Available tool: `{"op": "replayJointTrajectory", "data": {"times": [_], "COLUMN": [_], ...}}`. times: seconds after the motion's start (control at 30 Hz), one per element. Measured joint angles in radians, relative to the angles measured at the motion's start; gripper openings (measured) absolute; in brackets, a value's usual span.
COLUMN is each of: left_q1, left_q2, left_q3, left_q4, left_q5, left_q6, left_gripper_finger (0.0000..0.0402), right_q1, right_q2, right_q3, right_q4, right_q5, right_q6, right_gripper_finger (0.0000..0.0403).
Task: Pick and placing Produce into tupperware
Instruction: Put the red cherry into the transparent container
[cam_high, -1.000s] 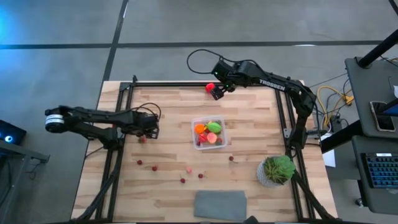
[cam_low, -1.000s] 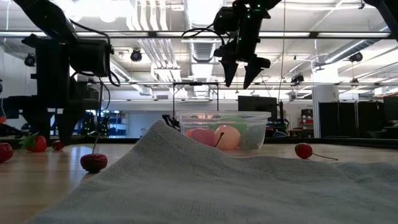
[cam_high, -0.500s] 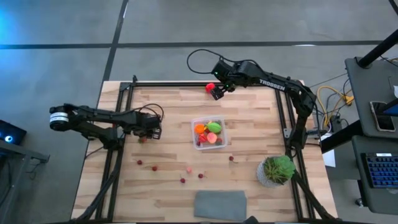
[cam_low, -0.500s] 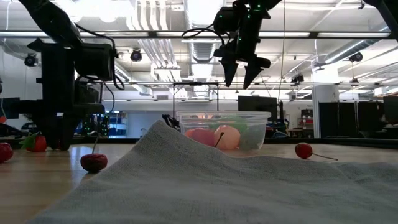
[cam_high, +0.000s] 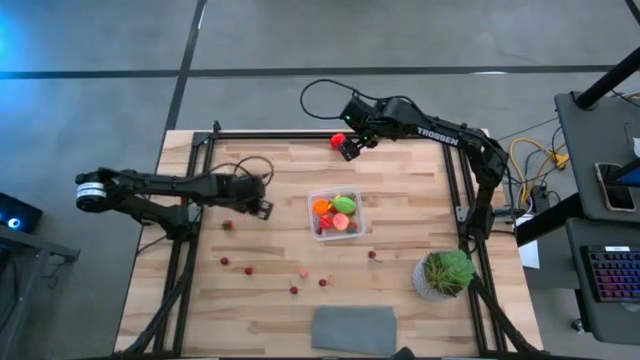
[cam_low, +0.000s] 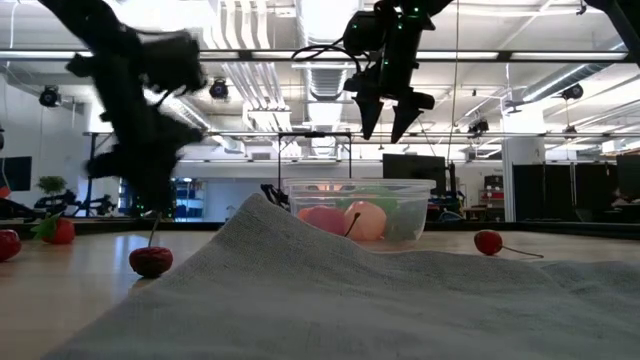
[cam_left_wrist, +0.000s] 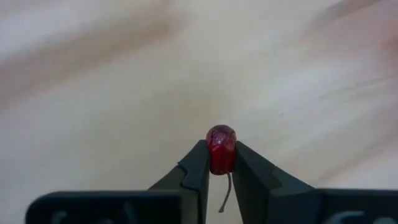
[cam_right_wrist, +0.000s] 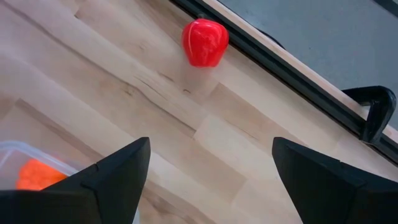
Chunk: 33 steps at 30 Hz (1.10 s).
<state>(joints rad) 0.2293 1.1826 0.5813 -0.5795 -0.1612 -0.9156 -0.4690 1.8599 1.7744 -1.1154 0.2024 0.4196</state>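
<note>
My left gripper (cam_high: 262, 208) is left of the clear tupperware (cam_high: 338, 213) and shut on a small dark red berry (cam_left_wrist: 221, 140). The tub stands mid-table and holds orange, green and pink pieces; it also shows in the low view (cam_low: 360, 208). My right gripper (cam_high: 348, 150) hangs open and empty above the table's far part, beside a red round fruit (cam_right_wrist: 204, 42) lying near the far edge. Several berries (cam_high: 248, 269) and a pink piece (cam_high: 303, 271) lie on the wood nearer the front. A red piece (cam_high: 229, 225) lies in front and to the left of my left gripper. My left gripper pinches the berry's two sides (cam_left_wrist: 221, 149) between its two fingertips (cam_left_wrist: 200, 163). The berry sticks out past the fingertips, and its thin stem (cam_left_wrist: 227, 193) runs back between the fingers. The berry is lifted clear of the table.
A potted green plant (cam_high: 445, 272) stands at the right front. A flat grey cloth (cam_high: 354, 330) lies at the near edge and fills the foreground of the low view (cam_low: 330, 290). A black frame rail (cam_right_wrist: 292, 68) runs along the far edge.
My left gripper has risen from the table and gone toward the table's right, toward the tupperware, with the berry. In the low view the arm has tipped and swung up. My right gripper has kept still.
</note>
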Motion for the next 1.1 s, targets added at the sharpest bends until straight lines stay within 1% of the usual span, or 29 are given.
{"op": "replayJointTrajectory", "data": {"times": [0.1,0.2,0.27,0.3,0.4,0.47,0.53,0.63,0.73,0.83,1.0,1.1], "left_q1": [0.0,0.0,0.0,0.002,0.009,0.009,0.007,0.002,0.0,0.0,0.0,0.0], "left_q2": [0.0,0.026,0.059,0.082,0.171,0.239,0.308,0.398,0.455,0.48,0.458,0.422], "left_q3": [0.044,0.091,0.128,0.15,0.213,0.255,0.297,0.362,0.425,0.47,0.479,0.477], "left_q4": [0.226,0.482,0.574,0.587,0.579,0.582,0.578,0.557,0.504,0.434,0.404,0.331], "left_q5": [0.017,0.082,0.094,0.095,0.11,0.158,0.221,0.274,0.282,0.282,0.28,0.256], "left_q6": [0.14,0.283,0.321,0.324,0.331,0.357,0.376,0.37,0.348,0.35,0.354,0.356], "left_gripper_finger": [0.0037,0.0037,0.0037,0.0037,0.0036,0.0036,0.0038,0.0055,0.0087,0.0127,0.0196,0.0231], "right_q1": [0.0,0.0,0.0,0.0,-0.001,-0.001,-0.002,-0.002,-0.002,-0.002,-0.002,-0.002], "right_q2": [0.0,-0.005,-0.02,-0.031,-0.067,-0.09,-0.114,-0.145,-0.16,-0.165,-0.163,-0.159], "right_q3": [0.0,0.0,0.0,0.0,0.0,0.0,0.0,0.0,-0.001,-0.005,-0.034,-0.065], "right_q4": [-0.009,-0.024,-0.03,-0.032,-0.032,-0.033,-0.035,-0.045,-0.068,-0.094,-0.11,-0.108], "right_q5": [0.0,-0.001,-0.001,0.002,0.034,0.059,0.062,0.063,0.064,0.071,0.066,0.035], "right_q6": [-0.002,-0.018,-0.019,-0.019,-0.019,-0.019,-0.018,-0.014,-0.008,-0.009,-0.042,-0.083], "right_gripper_finger": [0.0329,0.0329,0.0329,0.0329,0.0329,0.0329,0.0329,0.0329,0.0329,0.0329,0.0329,0.0329]}}
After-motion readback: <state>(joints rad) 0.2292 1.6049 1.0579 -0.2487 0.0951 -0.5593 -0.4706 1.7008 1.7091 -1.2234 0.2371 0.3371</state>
